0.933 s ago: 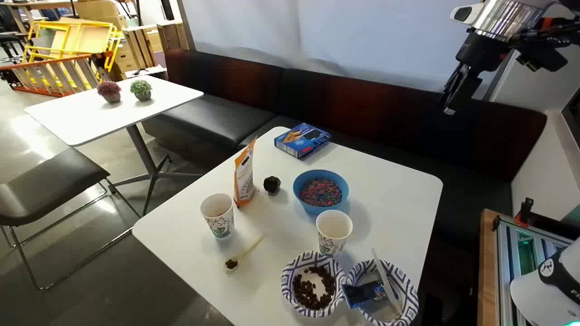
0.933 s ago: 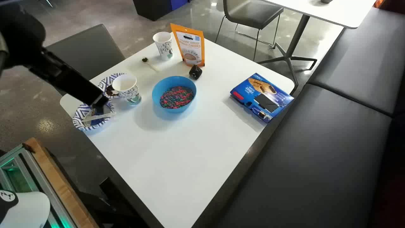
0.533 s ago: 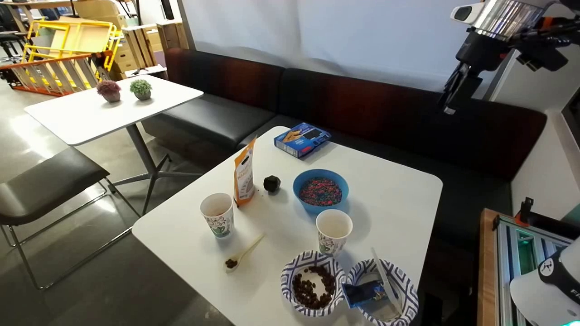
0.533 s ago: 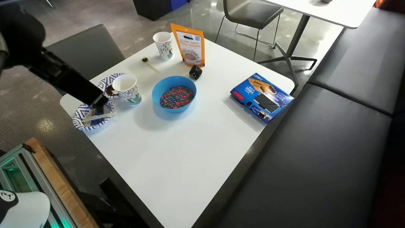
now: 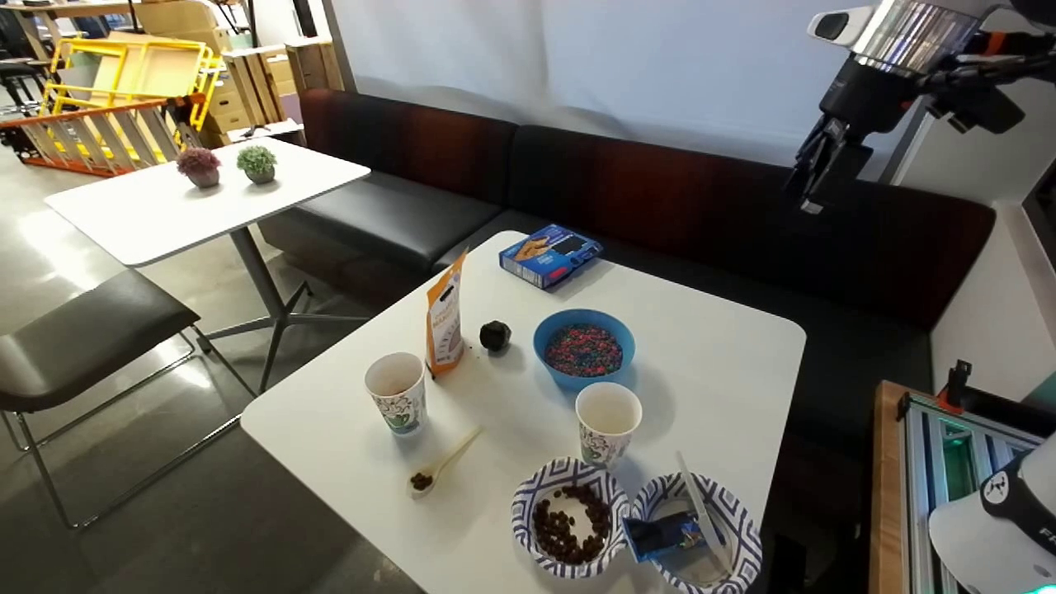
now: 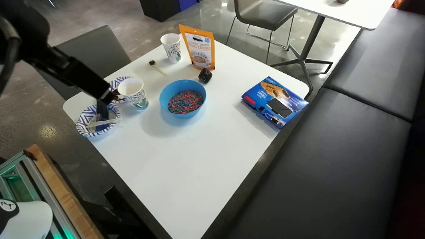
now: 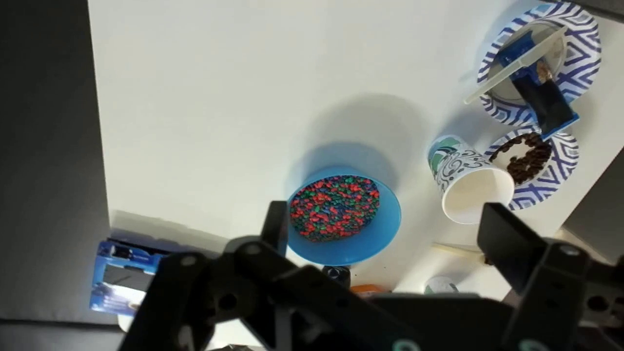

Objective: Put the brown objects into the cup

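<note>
- Gripper (image 7: 382,229): in the wrist view its fingers (image 7: 504,243) are spread wide apart; it hangs in the air well above the table (image 5: 709,363).
- Blue bowl (image 5: 569,382): filled with red, green and blue bits (image 5: 583,351). Take it as the clock's centre, 12 at the top in an exterior view; the gripper is at 2 o'clock.
- Brown objects (image 5: 557,540): at 6 o'clock, many of them strewn in a rough ring inside a patterned bowl (image 5: 525,511).
- Spoon (image 5: 458,450): at 8 o'clock on the table, with a little heap of brown lumps (image 5: 421,481) in its scoop.
- Nearer cup (image 5: 605,441): upright between 5 and 6 o'clock, just beside the patterned bowl; whether they touch I cannot tell.
- Farther cup (image 5: 400,410): upright between 8 and 9 o'clock.
- Second patterned bowl (image 5: 747,544): at 5 o'clock, holding a blue packet (image 5: 656,535), one end over the rim, and a white utensil (image 5: 703,511) slanting across.
- Black lump (image 5: 495,336): at 9 o'clock.
- Orange pouch (image 5: 444,330): standing between 9 and 10 o'clock.
- Blue box (image 5: 549,257): lying at 11 o'clock.
</note>
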### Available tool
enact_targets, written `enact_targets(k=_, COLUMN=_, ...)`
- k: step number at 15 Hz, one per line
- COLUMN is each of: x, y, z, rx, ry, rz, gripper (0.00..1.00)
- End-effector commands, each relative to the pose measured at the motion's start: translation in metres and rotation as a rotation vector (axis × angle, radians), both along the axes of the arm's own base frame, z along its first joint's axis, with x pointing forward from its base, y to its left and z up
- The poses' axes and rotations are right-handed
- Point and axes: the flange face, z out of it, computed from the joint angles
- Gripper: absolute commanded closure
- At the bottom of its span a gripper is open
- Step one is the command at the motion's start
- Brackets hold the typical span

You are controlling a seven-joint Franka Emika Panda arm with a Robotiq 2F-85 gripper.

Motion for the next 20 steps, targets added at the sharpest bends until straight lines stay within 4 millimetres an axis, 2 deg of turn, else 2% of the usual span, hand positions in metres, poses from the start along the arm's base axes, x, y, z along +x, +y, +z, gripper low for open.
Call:
enact_targets(k=1, x=0.036, y=0.044, z=-0.012, rx=-0.036, ry=-0.031, rz=0.195, gripper=0.0)
enact_targets(k=4, x=0.068, y=0.09, z=-0.026, rx=-0.049, ry=-0.072, rz=0.361, gripper=0.0)
enact_targets(k=6, x=0.093, y=0.109, z=-0.039, rx=-0.063, ry=-0.088, rz=0.474, gripper=0.0)
enact_targets(k=9, x=0.125, y=0.13, z=-0.054, rx=-0.086, ry=-0.142, rz=0.639, gripper=0.0)
enact_targets(k=13, x=0.156, y=0.156, z=-0.084, rx=-0.065, ry=-0.142, rz=0.86, gripper=0.0)
enact_targets(k=20, x=0.194, y=0.19, z=-0.129, rx=0.01, ry=-0.18, rz=1.208, gripper=0.0)
